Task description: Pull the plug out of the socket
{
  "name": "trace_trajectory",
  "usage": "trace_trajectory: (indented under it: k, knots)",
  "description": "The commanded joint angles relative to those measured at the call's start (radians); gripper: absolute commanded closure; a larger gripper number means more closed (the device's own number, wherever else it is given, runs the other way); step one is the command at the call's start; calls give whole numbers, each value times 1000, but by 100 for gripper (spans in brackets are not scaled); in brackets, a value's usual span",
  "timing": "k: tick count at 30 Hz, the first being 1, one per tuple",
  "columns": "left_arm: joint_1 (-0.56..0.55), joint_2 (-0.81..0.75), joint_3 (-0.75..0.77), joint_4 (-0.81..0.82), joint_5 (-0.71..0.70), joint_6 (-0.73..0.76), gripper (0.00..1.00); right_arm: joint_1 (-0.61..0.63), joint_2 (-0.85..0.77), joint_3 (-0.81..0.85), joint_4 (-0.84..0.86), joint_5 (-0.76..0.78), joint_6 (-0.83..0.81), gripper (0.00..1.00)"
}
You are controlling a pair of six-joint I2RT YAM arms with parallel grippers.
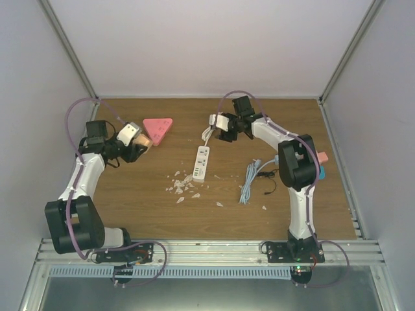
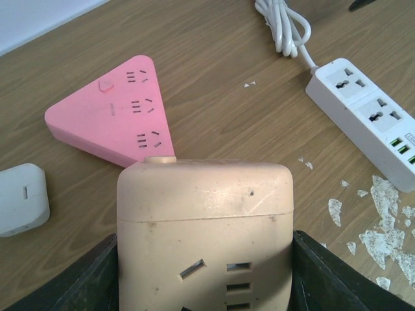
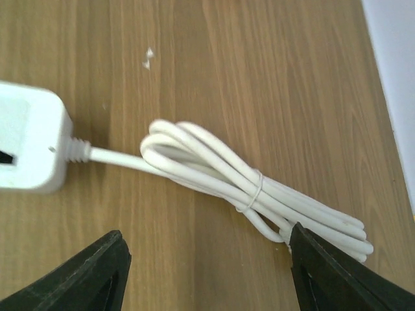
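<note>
Two grippers are over the table. L gripper (image 2: 206, 288) grasps the beige socket block (image 2: 204, 207) near the far left corner, just beside the pink strip (image 2: 113, 116). A white adapter (image 2: 19, 197) lies apart from it. R gripper (image 3: 211, 275) has its fingers spread above the coiled cable (image 3: 253, 188) of the white strip (image 1: 201, 162).

Bright, even, diffuse light; shadows soft, faint; wrist views sharp, top view softer.

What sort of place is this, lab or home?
Probably a lab robot cell: plain white panel walls in metal framing enclose a wooden table, and a white power strip and pink triangular socket lie out as props.
</note>
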Motion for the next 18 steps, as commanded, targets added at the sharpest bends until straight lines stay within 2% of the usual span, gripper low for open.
trace_trajectory:
  k: [1, 6, 10, 14, 18]
  knots:
    - [42, 16, -12, 27, 103, -1, 75, 27, 51, 8, 77, 150, -183, 33]
    - [75, 28, -30, 34, 119, 8, 75, 45, 86, 2, 169, 200, -243, 38]
    - [90, 36, -47, 46, 116, 16, 75, 62, 123, 3, 250, 254, -307, 39]
    - [102, 42, -59, 52, 111, 22, 75, 80, 173, 31, 272, 289, -388, 39]
    - [115, 46, -83, 64, 107, 21, 75, 92, 226, 46, 305, 334, -467, 44]
